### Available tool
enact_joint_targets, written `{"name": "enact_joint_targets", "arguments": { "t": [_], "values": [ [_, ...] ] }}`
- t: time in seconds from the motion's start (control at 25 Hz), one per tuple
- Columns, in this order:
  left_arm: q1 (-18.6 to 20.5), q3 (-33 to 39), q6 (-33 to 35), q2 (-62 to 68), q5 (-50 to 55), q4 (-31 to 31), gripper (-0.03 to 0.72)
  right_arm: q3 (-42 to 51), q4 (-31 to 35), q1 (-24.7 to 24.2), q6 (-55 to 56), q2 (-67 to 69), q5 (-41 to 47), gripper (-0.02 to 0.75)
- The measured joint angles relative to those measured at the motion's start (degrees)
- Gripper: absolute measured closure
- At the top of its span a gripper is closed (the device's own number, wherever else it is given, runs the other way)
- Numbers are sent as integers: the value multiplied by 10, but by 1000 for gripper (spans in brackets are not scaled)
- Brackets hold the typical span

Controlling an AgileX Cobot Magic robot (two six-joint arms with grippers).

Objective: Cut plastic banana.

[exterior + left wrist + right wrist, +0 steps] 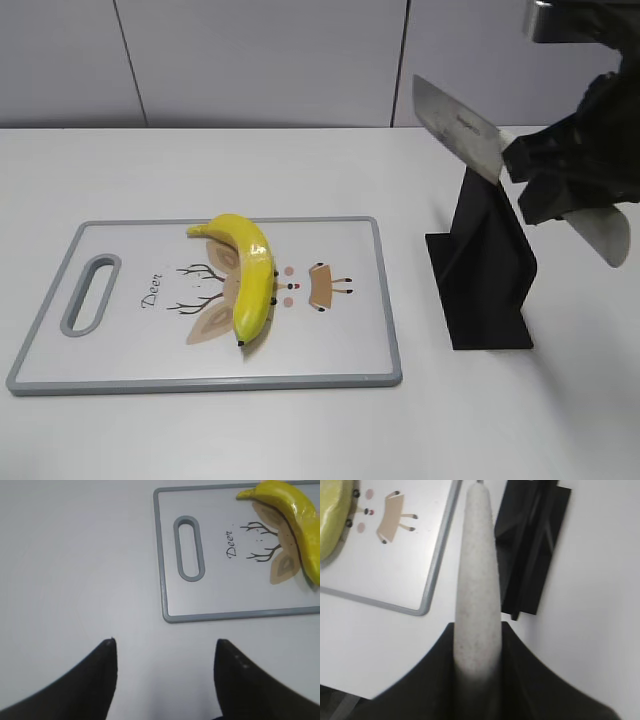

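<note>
The plastic banana is glossy yellow and curved and lies on the white cutting board with a grey rim. It also shows in the left wrist view and in the right wrist view. My right gripper is shut on the pale handle of a knife, whose steel blade is held in the air above the black knife stand, right of the board. My left gripper is open and empty over bare table, near the board's handle end.
The cutting board has a slot handle at its left end and a deer drawing. The black knife stand stands right of the board. A grey panelled wall runs behind the white table.
</note>
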Motion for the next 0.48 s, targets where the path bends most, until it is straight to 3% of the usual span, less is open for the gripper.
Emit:
{"name": "enact_joint_targets", "arguments": {
  "t": [0.2, 0.48],
  "values": [
    [0, 68, 0, -129, -6, -1, 97, 33, -63, 0, 87, -47, -4, 575],
    [0, 78, 0, -259, -7, -1, 97, 87, -70, 0, 126, -68, -7, 575]
  ]
}}
